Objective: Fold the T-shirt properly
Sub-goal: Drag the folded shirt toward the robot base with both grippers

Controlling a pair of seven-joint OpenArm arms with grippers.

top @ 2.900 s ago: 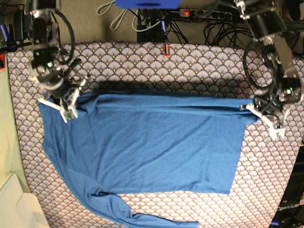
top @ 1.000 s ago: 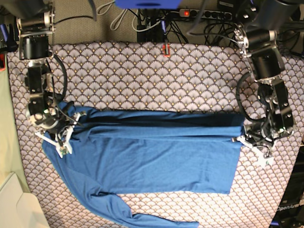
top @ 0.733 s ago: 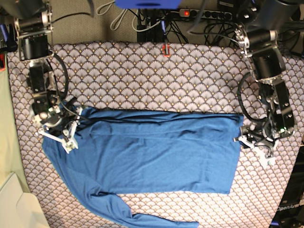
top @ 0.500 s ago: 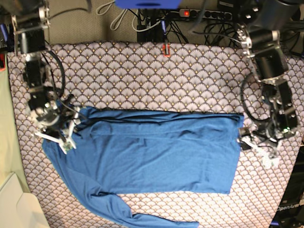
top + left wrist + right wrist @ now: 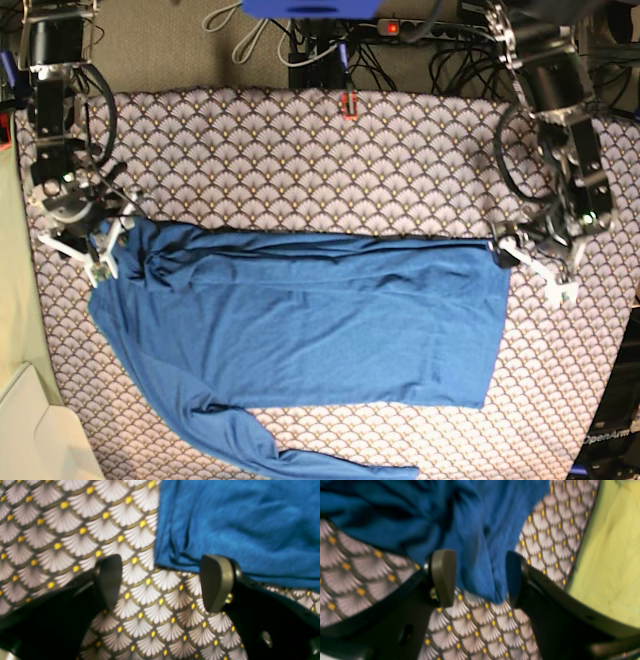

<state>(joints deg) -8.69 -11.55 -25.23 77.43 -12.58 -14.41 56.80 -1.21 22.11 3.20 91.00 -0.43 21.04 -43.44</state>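
Base view: blue T-shirt (image 5: 330, 330) spread across patterned tabletop (image 5: 270, 150), body's long axis running left to right, loose sleeve (image 5: 240, 435) trailing toward bottom right; collar direction unclear. Left tool (image 5: 161, 583) and right tool (image 5: 481, 578) both apart, empty. Possible bunching or skewing from fingertips snagging folded edge.

Shirt (image 5: 330, 340): matt cloth, a soft knit by its look, smooth across the body and crinkled along its folds.
Worktop (image 5: 300, 150): covered in patterned cloth, by its look; matt, with yellow dots and pale fans.
Pads (image 5: 443, 577): dark, smooth, with a dull sheen along the edges; rubber or plastic, I cannot tell which.
Arms (image 5: 565, 150): black, partly glossy, with small bright highlights that look like metal.
Green sheet (image 5: 607, 555): matt, smooth; material unclear.
White piece (image 5: 35, 430): smooth, plastic-looking.
Cables (image 5: 460, 70): black, thin, plastic-looking.
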